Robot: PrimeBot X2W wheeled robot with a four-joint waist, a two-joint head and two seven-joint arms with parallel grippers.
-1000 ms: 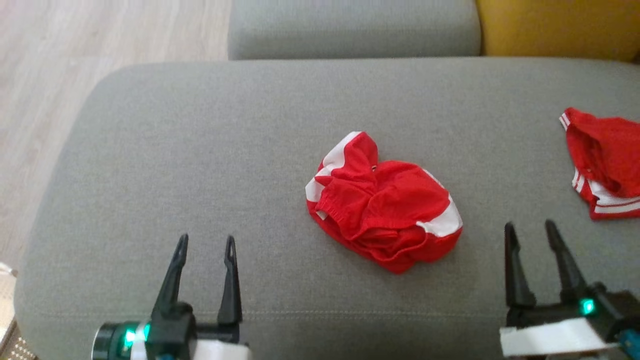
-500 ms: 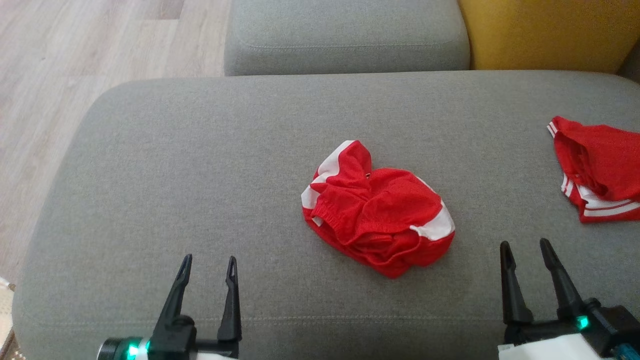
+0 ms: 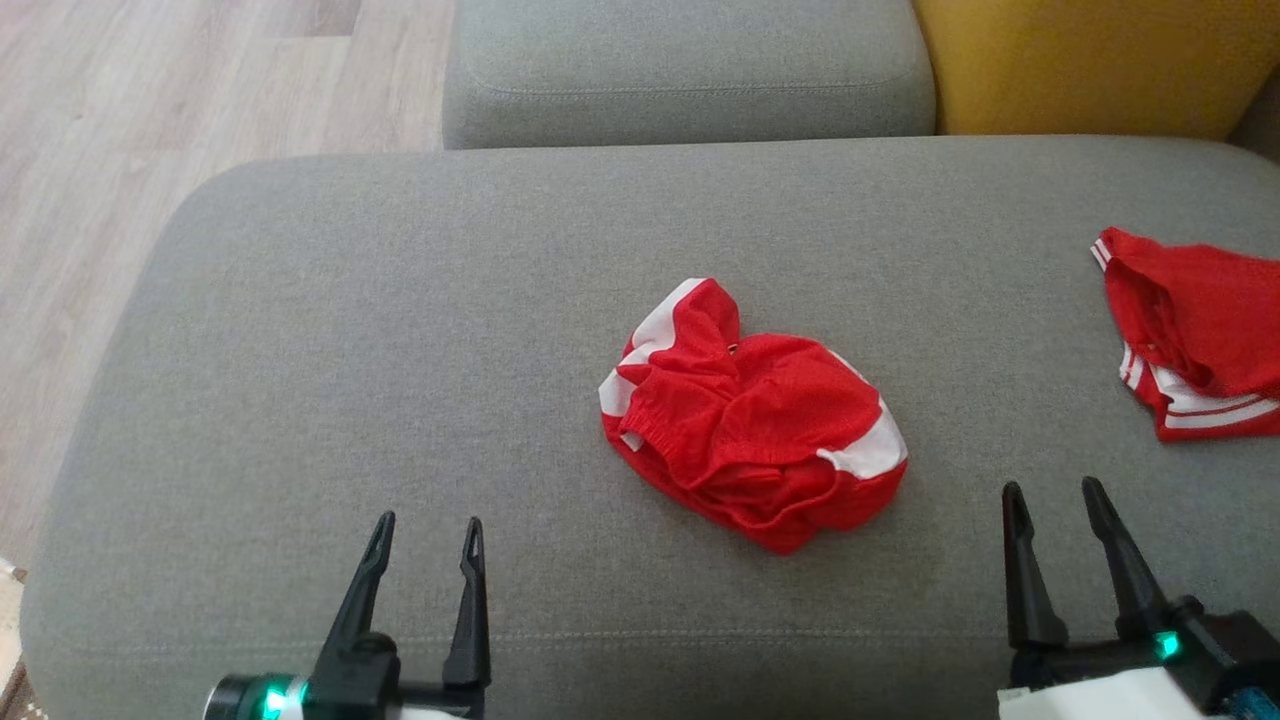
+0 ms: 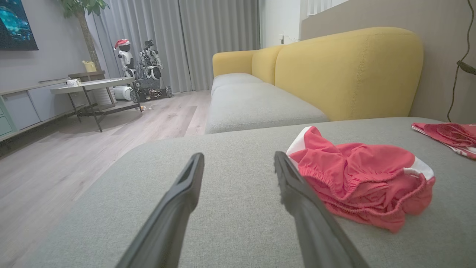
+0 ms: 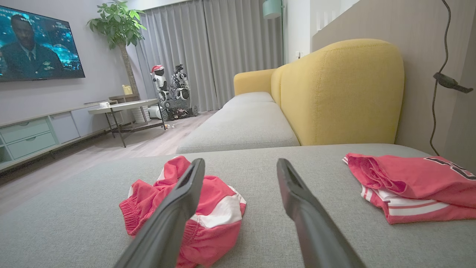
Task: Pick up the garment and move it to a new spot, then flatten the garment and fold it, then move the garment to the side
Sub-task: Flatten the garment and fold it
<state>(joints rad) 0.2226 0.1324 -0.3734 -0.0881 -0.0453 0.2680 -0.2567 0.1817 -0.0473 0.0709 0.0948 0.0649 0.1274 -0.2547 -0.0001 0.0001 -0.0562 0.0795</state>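
**On the wide grey fabric sofa seat [image 3: 400,330], a crumpled red-and-white fabric garment [image 3: 750,415] lies untouched**

In the middle of the seat, as the head view shows it, the garment sits in a bunched heap. Its gathered elastic waistband is turned to the left, and white panels show at its upper left and lower right edges. It rests on the cushion and touches nothing else.

The left end effector [image 3: 428,520] is over the near edge of the seat at the lower left, well apart from the garment. Its two long dark fingers are spread wide with nothing between them. In the left wrist view [image 4: 238,156] the garment [image 4: 357,175] lies off to the right of the fingers.

The right end effector [image 3: 1052,486] is at the lower right, near the garment's right side but clear of it. Its fingers are likewise spread wide and hold nothing. In the right wrist view [image 5: 241,162] the garment [image 5: 212,212] lies to the left, partly hidden behind the left-hand finger.

A second red garment with thin white stripes [image 3: 1190,340] lies at the seat's right edge, well apart from the first. The right wrist view shows dark lettering on it [image 5: 409,186].

Behind the seat stand a yellow upholstered backrest [image 3: 1080,60] and a smaller grey seat cushion [image 3: 690,60]. Pale wooden floor [image 3: 150,100] runs along the left.
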